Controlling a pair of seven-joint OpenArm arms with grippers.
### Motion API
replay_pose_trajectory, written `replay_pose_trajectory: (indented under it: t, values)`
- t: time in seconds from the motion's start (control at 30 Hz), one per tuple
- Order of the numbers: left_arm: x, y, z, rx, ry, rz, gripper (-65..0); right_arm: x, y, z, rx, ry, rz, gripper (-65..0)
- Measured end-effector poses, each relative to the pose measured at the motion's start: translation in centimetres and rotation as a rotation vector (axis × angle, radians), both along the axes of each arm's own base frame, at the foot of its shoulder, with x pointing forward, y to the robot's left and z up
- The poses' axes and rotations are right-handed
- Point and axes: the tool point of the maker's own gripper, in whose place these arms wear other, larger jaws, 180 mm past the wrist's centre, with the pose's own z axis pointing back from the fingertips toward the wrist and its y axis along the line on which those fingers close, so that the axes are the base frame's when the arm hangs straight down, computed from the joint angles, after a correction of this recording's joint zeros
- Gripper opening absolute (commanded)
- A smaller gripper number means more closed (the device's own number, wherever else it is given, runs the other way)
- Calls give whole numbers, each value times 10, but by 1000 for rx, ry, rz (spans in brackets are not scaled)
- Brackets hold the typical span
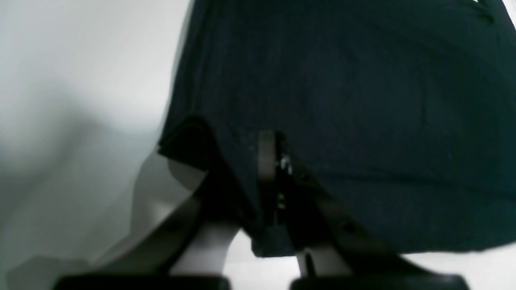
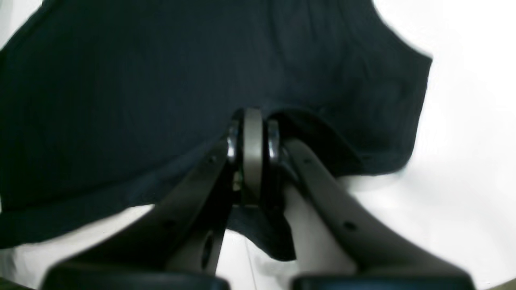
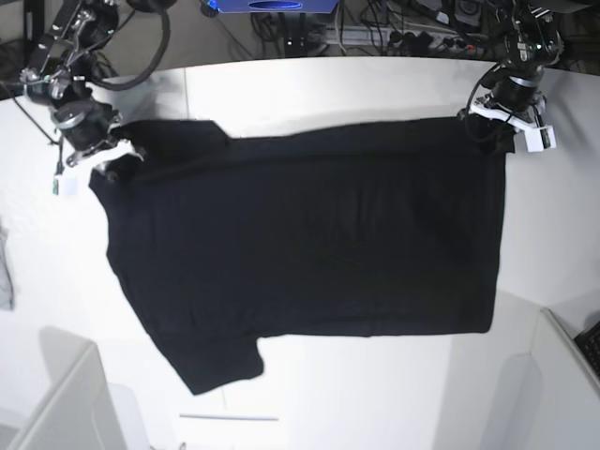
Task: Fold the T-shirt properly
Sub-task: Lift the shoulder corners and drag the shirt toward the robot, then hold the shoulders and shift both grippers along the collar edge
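The T-shirt (image 3: 309,234) is a large spread of matte black cotton, plain on the side that shows, its far side held up off the white counter (image 3: 375,94) by both claws and its near part still lying on it. In the wrist views the fabric shows a fine ribbed weave and thin folded hems. Its outline is a broad rectangle with one short sleeve (image 3: 220,361) sticking out toward the near edge at lower left and another bunching at the far left corner.

The counter is smooth, white and faintly glossy, with a rounded far edge. Behind it sit dark cables and a blue object (image 3: 272,6). Pale panels (image 3: 66,394) rise at the near left and near right corners, and a grey cloth scrap (image 3: 6,272) lies at the left edge.

The shirt's long axis runs left to right across the counter. The straight bottom hem is at the right and the sleeves are at the left.

The left claw (image 1: 268,161) is closed tight on the far right corner of the shirt, cloth pinched between its grey pads. The right claw (image 2: 252,133) is likewise clamped on the fabric at the far left corner, by the shoulder.
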Motion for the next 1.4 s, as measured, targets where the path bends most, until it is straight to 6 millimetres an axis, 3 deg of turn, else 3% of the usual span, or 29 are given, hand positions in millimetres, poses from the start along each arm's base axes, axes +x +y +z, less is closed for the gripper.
replay_pose_trajectory:
  t: [0.13, 0.53, 0.7, 0.83, 1.03, 1.2, 1.4]
  values:
    - [3, 3, 0, -1, -2, 24, -650, 11, 3, 6, 11, -5, 16, -650]
    - [14, 3, -1, -19, 26, 31, -650, 25, 3, -4, 42, 10, 12, -650]
    - [36, 2, 6, -26, -7, 22, -650, 29, 4, -8, 53, 20, 12, -650]
    - [38, -1, 4, -35, 15, 11, -650, 43, 3, -2, 64, -11, 8, -650]
    - [46, 1, 3, -46, 5, 20, -650, 50, 4, -20, 105, 36, -3, -650]
    - [43, 11, -8, -58, 45, 84, -650, 61, 5, -22, 122, 33, 1, -650]
    - [53, 11, -2, -61, 19, 85, -650, 69, 13, -29, 103, 57, 43, -650]
